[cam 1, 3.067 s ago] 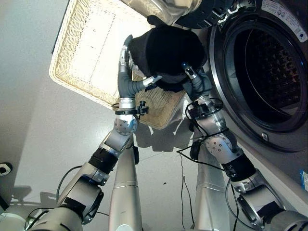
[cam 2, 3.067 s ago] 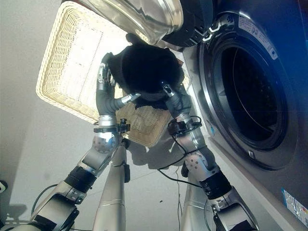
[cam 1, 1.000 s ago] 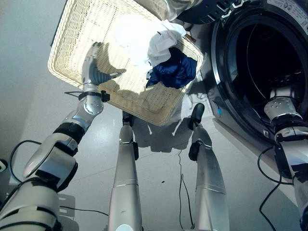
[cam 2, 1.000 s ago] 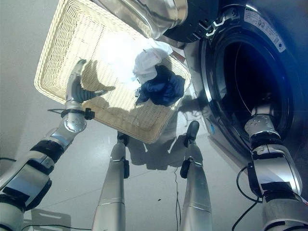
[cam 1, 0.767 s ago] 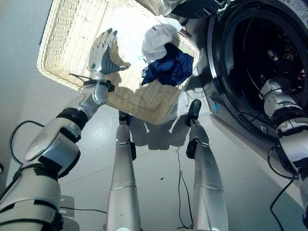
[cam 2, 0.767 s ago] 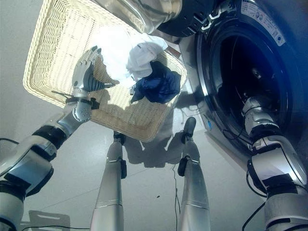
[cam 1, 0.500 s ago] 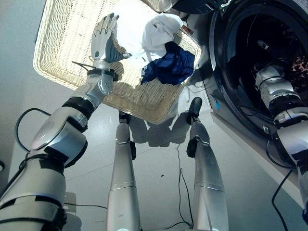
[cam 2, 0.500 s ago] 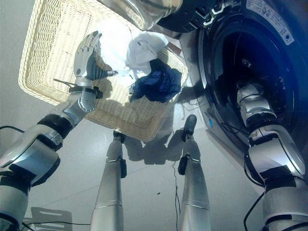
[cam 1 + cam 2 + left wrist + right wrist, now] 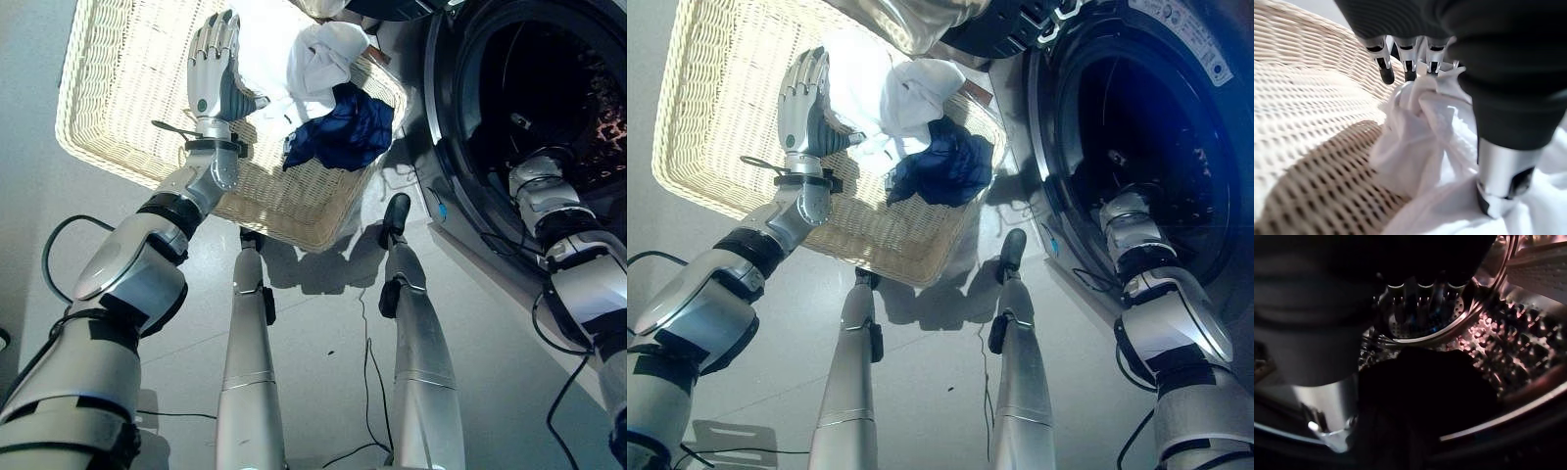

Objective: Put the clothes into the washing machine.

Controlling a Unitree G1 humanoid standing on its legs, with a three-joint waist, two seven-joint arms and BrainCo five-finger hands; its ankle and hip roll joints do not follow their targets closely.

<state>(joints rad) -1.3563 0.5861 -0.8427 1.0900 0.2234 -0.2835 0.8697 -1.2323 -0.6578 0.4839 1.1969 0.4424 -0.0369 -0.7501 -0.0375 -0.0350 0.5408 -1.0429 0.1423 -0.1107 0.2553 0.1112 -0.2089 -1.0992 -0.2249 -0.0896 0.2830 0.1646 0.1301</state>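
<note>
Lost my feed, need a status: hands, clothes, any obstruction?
Left hand open over white garment in basket. Right hand inside drum, dark garment below. Blue garment waiting. Door clear.

The cream woven wicker basket (image 9: pixel 118 108) sits on the grey floor (image 9: pixel 323 323) left of the front-loading washing machine (image 9: pixel 460 127); inside it the crumpled white garment (image 9: pixel 313 59) lies against the dark blue garment (image 9: pixel 343 132), both at the basket's machine-side end

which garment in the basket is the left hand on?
The crumpled white cloth garment: the open left hand rests over it in the wicker basket, the dark blue one lies beside, untouched.
</note>
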